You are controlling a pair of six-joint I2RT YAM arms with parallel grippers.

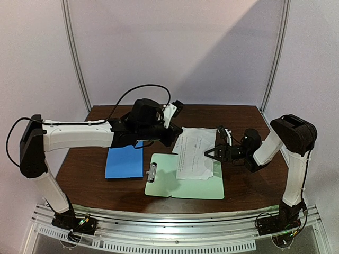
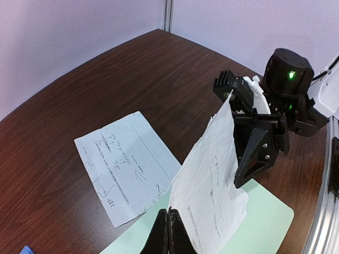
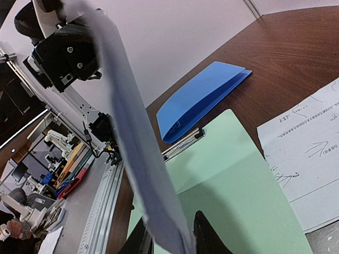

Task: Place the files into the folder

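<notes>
Passing the lifted sheet (image 2: 212, 185) to the right claw looks to be the step in hand. It stands nearly on edge above the clipboard (image 3: 228, 180), spanning from the left claw (image 2: 168, 217) at its high corner down to the right claw (image 3: 170, 233) at its far edge. The left claw is pressed together right at the paper, but whether it really pinches that corner I cannot tell. The right claw is part-spread astride the edge, one finger on each side, and does not look clamped on yet.

To do this well, the right claw should bite squarely and well in from the edge before anything else moves. The paper is floppy, so a shallow nip would likely slip or tear. The left claw should then let go, the two holds never pulling against each other, or the sheet will buckle.

The folder (image 3: 198, 100) lies on the surface (image 2: 106, 90) just past the clipboard's clip end. Its cover is down and only gapes a little at the mouth, so I judge it must be opened wider before the sheet can slide in.

The other sheet (image 2: 124, 164) lies flat, touching the clipboard, and should stay undisturbed
</notes>
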